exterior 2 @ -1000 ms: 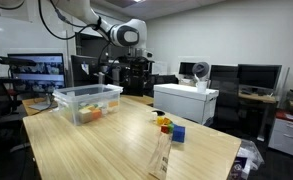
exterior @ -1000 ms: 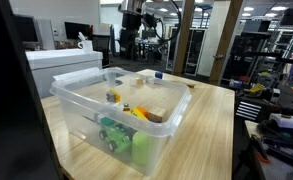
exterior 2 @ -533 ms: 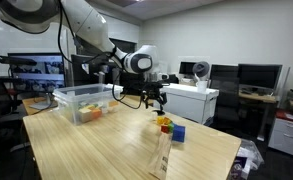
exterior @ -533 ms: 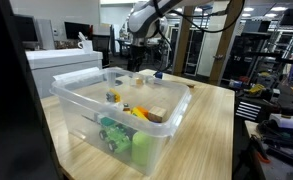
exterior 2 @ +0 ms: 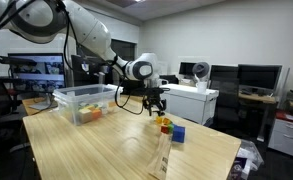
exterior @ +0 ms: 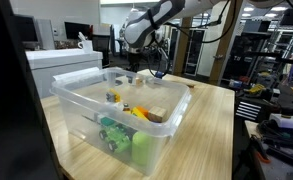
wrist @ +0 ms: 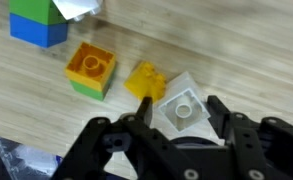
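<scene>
Far left in the wrist view, a blue block [wrist: 36, 30] with a green block [wrist: 31, 6] on top of it; next along, an orange-topped block [wrist: 92, 65] sits on a green base, on the wooden table [wrist: 246, 50]; then a small yellow piece [wrist: 146, 80], its corner touching the white studded block [wrist: 183, 105]; that white block is the one I'm on, lying tilted on the wood at the right end of the row; my claw [wrist: 181, 112] is straddling it, one finger [wrist: 136, 128] on its left, the other on its right; jaws partway in, close against its edges, but I can't tell whether they're truly biting or just beside it.

In an exterior view, the clear plastic bin [exterior 2: 86, 102] of toys stands well off to the left on the table [exterior 2: 106, 150]; my claw [exterior 2: 154, 109] hangs low over the tabletop, right by the block cluster [exterior 2: 166, 125]; a blue block [exterior 2: 178, 133] is at that cluster's right edge.

In an exterior view, the bin [exterior: 81, 100] fills the foreground; my claw [exterior: 136, 72] is beyond its far rim.
</scene>
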{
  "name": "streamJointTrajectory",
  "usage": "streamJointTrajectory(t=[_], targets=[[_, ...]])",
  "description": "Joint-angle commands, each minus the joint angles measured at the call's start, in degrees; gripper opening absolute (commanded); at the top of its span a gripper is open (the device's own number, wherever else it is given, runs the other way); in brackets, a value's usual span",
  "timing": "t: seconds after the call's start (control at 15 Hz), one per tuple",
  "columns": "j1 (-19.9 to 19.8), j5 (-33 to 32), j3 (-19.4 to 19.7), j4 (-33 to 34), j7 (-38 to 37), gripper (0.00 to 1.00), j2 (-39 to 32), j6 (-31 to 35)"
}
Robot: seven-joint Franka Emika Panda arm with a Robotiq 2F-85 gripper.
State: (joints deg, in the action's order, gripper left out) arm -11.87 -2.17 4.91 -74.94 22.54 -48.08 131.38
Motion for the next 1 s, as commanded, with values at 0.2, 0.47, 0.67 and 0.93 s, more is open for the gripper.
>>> streamJointTrajectory(t=[0.2, 0.47, 0.67, 0.93], targets=[[-0.4, -2.0, -0.2, 1.1, -1.5, 0.27, -0.4, -0.3], [-0.9, 0.7, -2.6, 5.8, -1.6, 0.27, 2.0, -1.6], [-0.3, 3.1, -6.7, 5.6, 0.4, 0.27, 7.1, -3.3], [-0.6, 11.6, -15.2, -5.9, 7.3, 0.27, 19.7, -7.5]])
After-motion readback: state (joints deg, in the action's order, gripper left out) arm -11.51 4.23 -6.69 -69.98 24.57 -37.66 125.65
